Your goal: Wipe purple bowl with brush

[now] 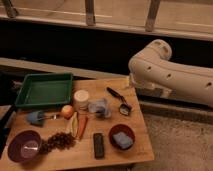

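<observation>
One purple bowl (19, 144), glossy inside; brush (118, 99) slim, black-handled; claw mostly hidden behind the arm, state unknown.

1. A robot test area: a white jointed robot arm (172, 75) stands beside a wooden table (139, 144); its gripper is mostly hidden.
2. The grey speckled carpet (182, 147) and metal railing posts (90, 12) suit an office building.

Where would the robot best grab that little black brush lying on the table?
Probably the brush by its slim handle, mid-length, coming straight down from above and closing across it. It lies flat on the table with open wood on either side, and its head points toward the near edge. The gripper is mostly hidden by the white arm at right.
</observation>
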